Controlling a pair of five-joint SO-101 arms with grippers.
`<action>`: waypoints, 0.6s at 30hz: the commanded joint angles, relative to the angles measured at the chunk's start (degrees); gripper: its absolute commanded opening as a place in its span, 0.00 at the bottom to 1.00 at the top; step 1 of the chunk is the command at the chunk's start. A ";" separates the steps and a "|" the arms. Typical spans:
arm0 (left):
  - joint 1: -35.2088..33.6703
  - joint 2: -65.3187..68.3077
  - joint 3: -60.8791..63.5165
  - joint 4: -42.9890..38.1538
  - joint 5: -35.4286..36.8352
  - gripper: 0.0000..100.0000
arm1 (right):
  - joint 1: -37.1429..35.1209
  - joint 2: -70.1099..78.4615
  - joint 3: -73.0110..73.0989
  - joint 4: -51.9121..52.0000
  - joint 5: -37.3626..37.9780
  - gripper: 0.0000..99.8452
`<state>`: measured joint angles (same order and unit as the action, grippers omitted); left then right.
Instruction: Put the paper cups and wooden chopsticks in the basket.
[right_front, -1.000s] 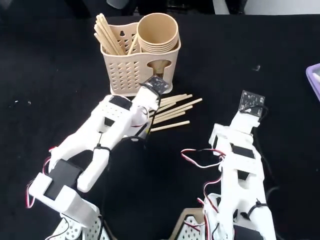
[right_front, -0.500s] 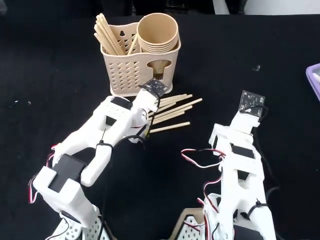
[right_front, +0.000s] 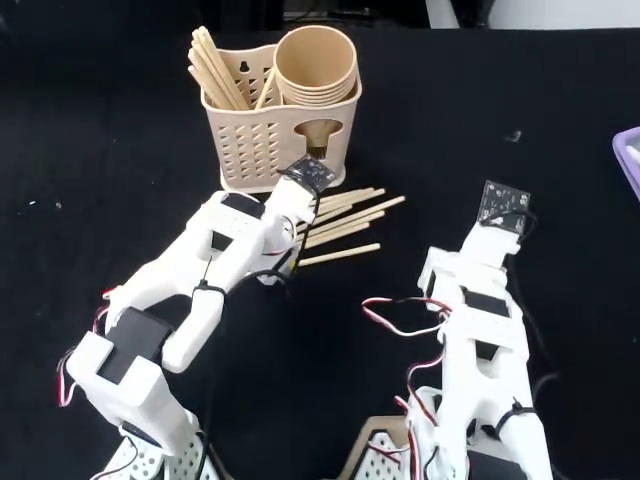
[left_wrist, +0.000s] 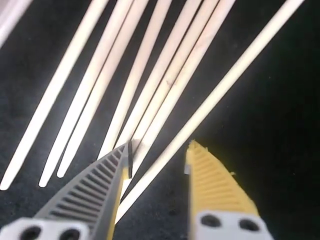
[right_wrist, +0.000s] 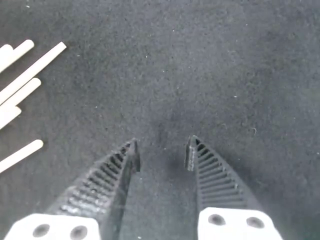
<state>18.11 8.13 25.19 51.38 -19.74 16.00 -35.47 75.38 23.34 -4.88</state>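
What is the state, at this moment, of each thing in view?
basket: upright on the table, partly filled
paper cups: stacked, inside the basket
standing chopsticks: leaning inside the basket
loose chopsticks: lying flat on the table
left gripper: open around loose chopsticks
right gripper: open, empty, above bare table

A black cloth (right_front: 560, 120) covered the table, its weave flecked with pale lint (right_front: 33, 205) near one side. A small grey speck (right_front: 513, 136) lay on it, well apart from a purple container's corner (right_front: 628, 155) at the edge.
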 joint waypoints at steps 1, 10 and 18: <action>3.56 0.88 3.03 -0.62 -0.53 0.09 | 0.62 -1.71 -3.30 -0.97 -0.53 0.16; 4.09 -7.47 8.04 0.00 -0.44 0.05 | 0.70 -1.71 -3.21 -1.05 -0.88 0.16; 4.09 -27.16 15.25 9.93 -4.75 0.03 | 0.88 -1.80 -3.21 -1.05 -0.97 0.16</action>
<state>22.24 -8.92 38.46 57.01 -20.26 16.00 -35.47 75.38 23.34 -5.23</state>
